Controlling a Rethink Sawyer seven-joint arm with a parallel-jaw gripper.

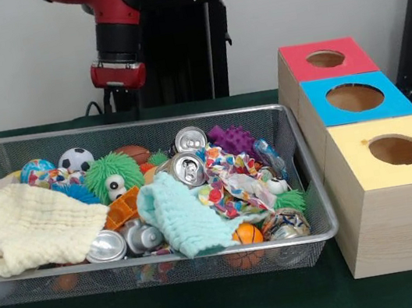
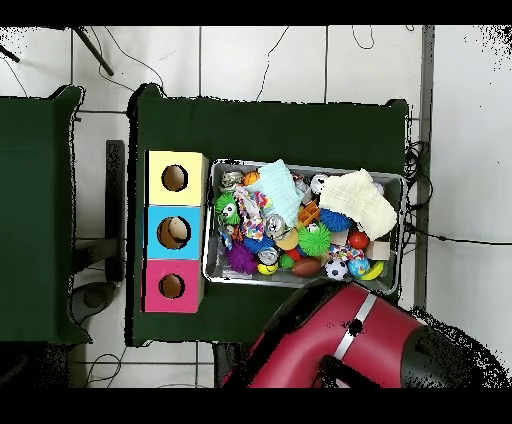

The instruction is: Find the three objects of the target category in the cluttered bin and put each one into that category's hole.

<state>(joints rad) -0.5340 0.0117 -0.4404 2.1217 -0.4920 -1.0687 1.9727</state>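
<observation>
The bin (image 1: 145, 121) is a silver wire mesh basket on the green table, also seen in the overhead view (image 2: 209, 262). It is full of clutter. There are several silver cans, one upright at the back (image 1: 190, 138) and one in the middle (image 1: 186, 169). There is also a yellow cloth (image 1: 32, 223), a mint cloth (image 1: 185, 217), a green fuzzy toy (image 1: 113, 176), a soccer ball (image 1: 75, 159) and a purple spiky toy (image 1: 231, 139). My gripper (image 1: 121, 98) hangs behind the bin's far rim, dark against the pedestal. It holds nothing that I can see.
Three wooden boxes with a round hole on top stand in a row beside the bin: red (image 1: 325, 63), blue (image 1: 355, 97) and yellow (image 1: 395, 150). In the overhead view the red arm (image 2: 340, 340) covers the table edge below the bin.
</observation>
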